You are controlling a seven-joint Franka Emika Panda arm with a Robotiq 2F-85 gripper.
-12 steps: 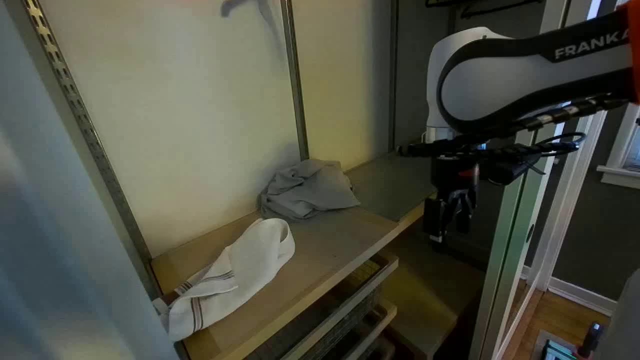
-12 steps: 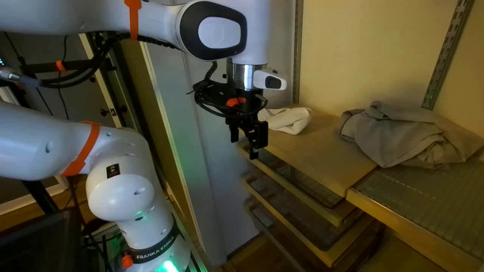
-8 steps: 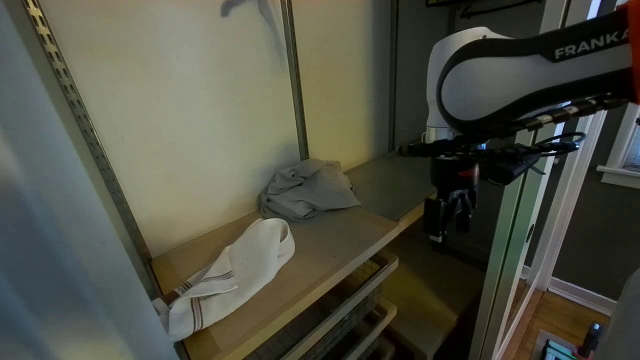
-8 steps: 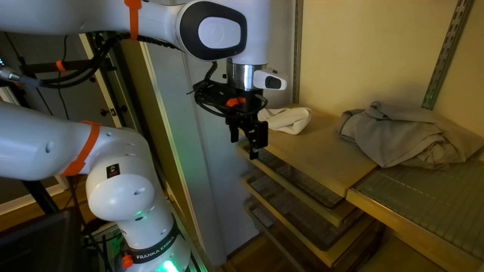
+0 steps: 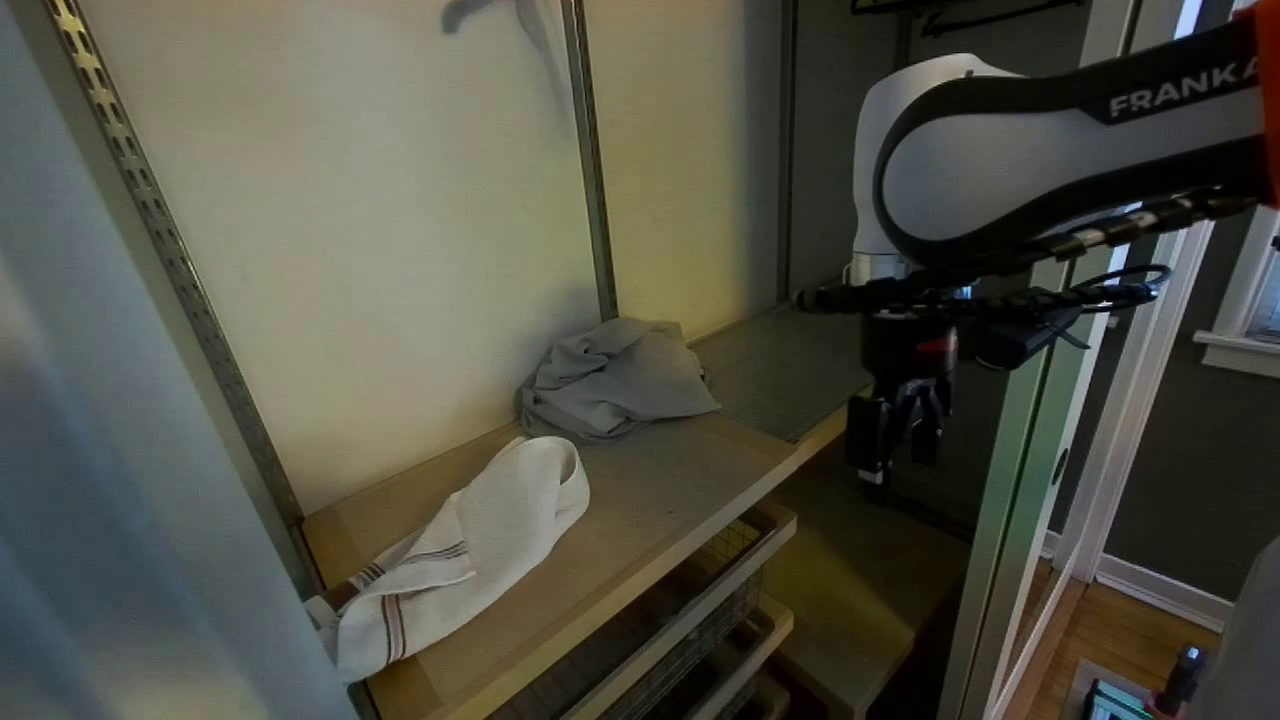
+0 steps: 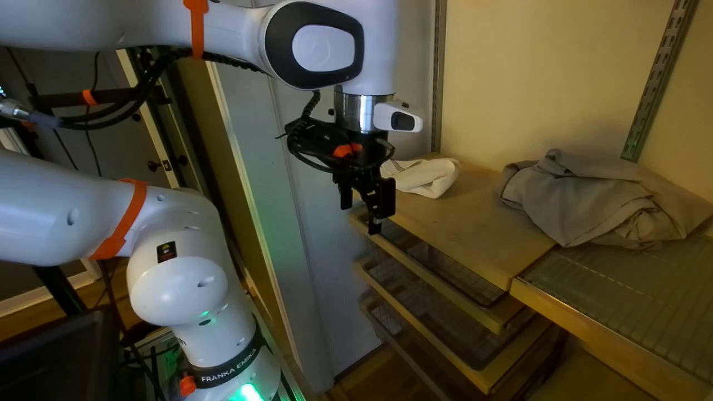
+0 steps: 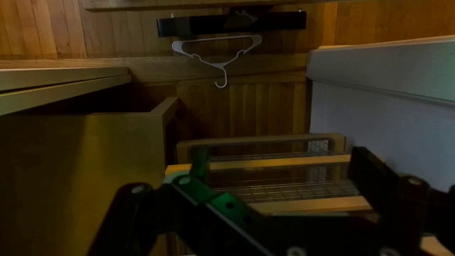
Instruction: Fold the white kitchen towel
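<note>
Furthest left in an exterior view, I have the white kitchen towel (image 5: pixel 495 540) lying loosely on the wooden shelf (image 5: pixel 680 490), striped end leftward, the other end curled into a raised loop; it is bunched rather than folded, so I judge the folding not yet begun; that loop stands off the shelf, which should make it my easiest grip; next along, the grey cloth (image 5: pixel 620 385) sits heaped near the back wall (image 5: pixel 400 250), apart from the towel, so I expect not to snag it; furthest right, my gripper (image 5: pixel 900 466) points straight down beyond the shelf's front edge, holding nothing; in the wrist view its fingers (image 7: pixel 369 174) are spread wide over the wire drawers (image 7: pixel 309 204); I presumably hang it out here for clearance before reaching in.
</note>
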